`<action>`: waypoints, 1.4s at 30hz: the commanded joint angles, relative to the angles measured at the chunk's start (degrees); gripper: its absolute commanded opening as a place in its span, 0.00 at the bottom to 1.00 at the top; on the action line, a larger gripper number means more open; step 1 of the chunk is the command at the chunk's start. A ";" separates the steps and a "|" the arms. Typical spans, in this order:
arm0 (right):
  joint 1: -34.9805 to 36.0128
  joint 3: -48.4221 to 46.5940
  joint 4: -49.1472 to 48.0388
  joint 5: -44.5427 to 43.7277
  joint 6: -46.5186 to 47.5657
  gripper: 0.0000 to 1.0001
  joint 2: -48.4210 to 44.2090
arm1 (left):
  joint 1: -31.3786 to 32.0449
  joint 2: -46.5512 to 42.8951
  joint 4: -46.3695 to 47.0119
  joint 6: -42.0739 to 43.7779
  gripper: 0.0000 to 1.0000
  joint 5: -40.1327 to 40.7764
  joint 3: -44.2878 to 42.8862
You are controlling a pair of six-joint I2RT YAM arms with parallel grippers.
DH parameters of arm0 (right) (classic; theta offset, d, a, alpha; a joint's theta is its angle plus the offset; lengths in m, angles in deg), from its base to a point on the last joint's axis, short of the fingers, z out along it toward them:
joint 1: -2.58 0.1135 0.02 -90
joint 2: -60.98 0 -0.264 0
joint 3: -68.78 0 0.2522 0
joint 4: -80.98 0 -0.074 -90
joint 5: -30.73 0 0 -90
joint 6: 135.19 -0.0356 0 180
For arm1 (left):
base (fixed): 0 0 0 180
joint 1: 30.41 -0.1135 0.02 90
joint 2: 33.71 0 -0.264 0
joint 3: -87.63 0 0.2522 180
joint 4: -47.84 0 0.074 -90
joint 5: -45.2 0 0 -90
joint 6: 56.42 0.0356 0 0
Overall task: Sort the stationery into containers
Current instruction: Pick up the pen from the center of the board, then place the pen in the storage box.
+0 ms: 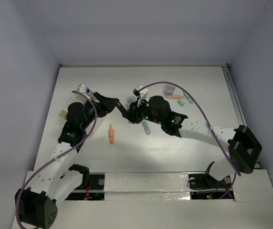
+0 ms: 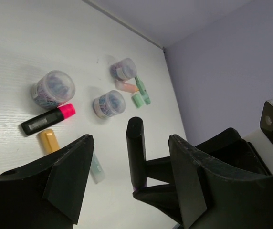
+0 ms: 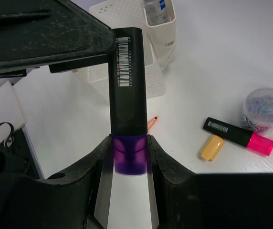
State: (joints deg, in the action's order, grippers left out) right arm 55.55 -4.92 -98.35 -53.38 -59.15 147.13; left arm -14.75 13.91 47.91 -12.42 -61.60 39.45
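Observation:
My right gripper (image 3: pixel 129 140) is shut on the purple cap of a purple-black highlighter (image 3: pixel 127 81) and holds it off the table. My left gripper (image 2: pixel 129 143) is open, with its jaws on either side of that highlighter's black body (image 2: pixel 136 148), not touching it. In the top view the two grippers meet at the table's centre-left, the left (image 1: pixel 113 103) and the right (image 1: pixel 126 113). The white bins (image 3: pixel 141 57) stand behind the left gripper, and one holds a blue-labelled white piece (image 3: pixel 156 12). A pink-black highlighter (image 3: pixel 239 135) and an orange stub (image 3: pixel 211 147) lie on the table.
An orange marker (image 1: pixel 111 134) and a pale green marker (image 1: pixel 146 127) lie near the grippers. Clear jars (image 2: pixel 54 88) (image 2: pixel 109 103) (image 2: pixel 123 69) stand behind. Orange and green pieces (image 1: pixel 179 98) lie at the back right. A small orange piece (image 1: pixel 61 114) lies at the left edge.

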 commanded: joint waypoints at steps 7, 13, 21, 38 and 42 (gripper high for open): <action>0.47 -0.35 -5.02 3.16 -1.69 0.22 -1.42 | -0.19 2.31 8.76 -1.91 0.46 -3.24 1.54; 0.47 -0.70 -4.59 3.86 -1.86 0.22 -0.90 | -0.19 3.18 9.38 -0.76 0.18 -1.49 1.54; 0.47 -0.44 -3.36 4.92 -3.80 0.60 -1.68 | -0.19 2.57 7.11 3.19 0.00 4.13 -0.47; 0.47 18.10 -2.21 0.35 -4.68 1.00 -24.18 | -6.57 8.35 -15.66 20.95 0.00 44.92 -28.05; 0.47 19.60 -2.74 0.79 -4.94 1.00 -25.77 | -13.09 13.53 -15.94 21.30 0.00 44.30 -32.02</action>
State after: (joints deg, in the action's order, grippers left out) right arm 55.55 14.16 -98.78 -51.82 -63.63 123.42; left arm -24.10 23.99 33.57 6.09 -21.56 10.71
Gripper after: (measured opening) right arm 0.995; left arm 0.124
